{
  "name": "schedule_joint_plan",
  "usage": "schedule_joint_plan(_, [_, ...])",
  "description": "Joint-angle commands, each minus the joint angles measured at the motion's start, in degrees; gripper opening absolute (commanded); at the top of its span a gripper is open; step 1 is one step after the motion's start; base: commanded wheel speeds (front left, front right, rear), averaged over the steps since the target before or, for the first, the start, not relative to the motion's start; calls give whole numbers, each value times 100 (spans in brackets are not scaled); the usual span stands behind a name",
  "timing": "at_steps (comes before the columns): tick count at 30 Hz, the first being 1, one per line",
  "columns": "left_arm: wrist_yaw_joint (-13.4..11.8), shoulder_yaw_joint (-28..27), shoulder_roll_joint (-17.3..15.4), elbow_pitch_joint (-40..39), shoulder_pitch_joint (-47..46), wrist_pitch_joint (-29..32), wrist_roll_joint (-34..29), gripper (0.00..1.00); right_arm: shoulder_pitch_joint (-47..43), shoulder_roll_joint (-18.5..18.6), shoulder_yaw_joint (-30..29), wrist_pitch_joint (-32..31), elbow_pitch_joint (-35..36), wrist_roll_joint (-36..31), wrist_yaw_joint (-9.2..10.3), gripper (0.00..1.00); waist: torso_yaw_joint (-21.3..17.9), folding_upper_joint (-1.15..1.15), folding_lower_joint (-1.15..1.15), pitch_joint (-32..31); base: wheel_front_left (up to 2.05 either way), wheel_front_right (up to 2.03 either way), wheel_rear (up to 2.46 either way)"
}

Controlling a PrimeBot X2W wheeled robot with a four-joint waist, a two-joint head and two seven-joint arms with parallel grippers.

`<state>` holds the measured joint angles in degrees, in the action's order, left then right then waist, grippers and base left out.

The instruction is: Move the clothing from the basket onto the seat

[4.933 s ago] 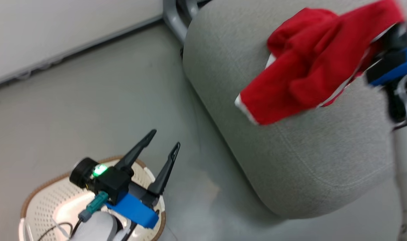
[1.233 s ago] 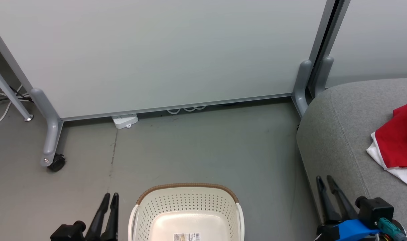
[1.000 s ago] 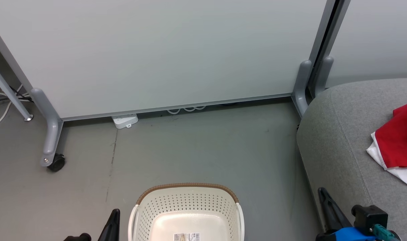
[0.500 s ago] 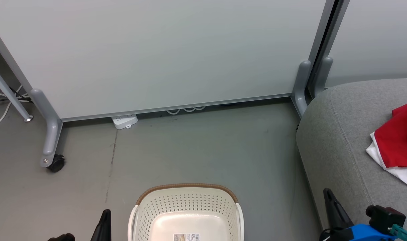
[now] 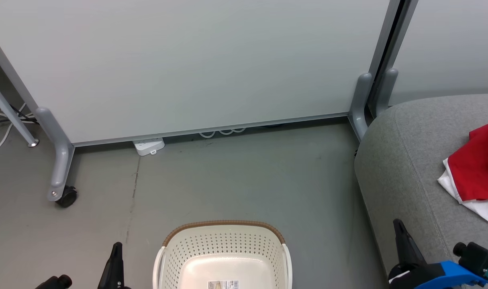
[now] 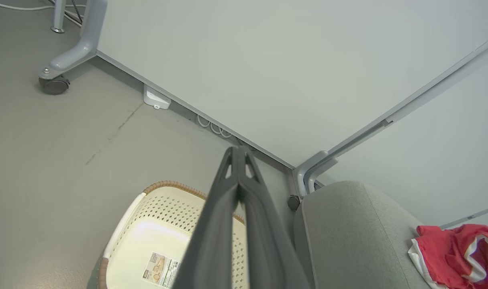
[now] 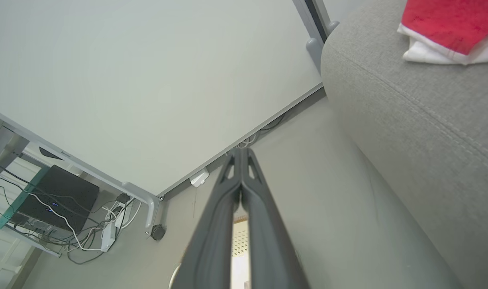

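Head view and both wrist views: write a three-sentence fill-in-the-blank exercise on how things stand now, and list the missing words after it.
1. On the seat lies clothing of white and ____.
2. The basket on the floor has a rim coloured ____.
3. The left end effector and the right end effector are both ____.

Missing words: red; brown; shut.
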<state>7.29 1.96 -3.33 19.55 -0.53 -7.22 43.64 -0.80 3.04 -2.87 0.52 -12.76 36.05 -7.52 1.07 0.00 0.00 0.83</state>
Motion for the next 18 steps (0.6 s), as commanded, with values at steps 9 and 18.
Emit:
schedule_joint_plan(9, [11,-150,-25,-157,-214,187,701,0,238,-5,-68,-97,38,815,1,0,-9,0,0,-6,0,0,0])
schedule_joint_plan(18, [14,-254,-18,-219,-272,361,1306,0,309,-7,-112,-188,17,1511,2,0,-19,0,0,-12,0,0,0])
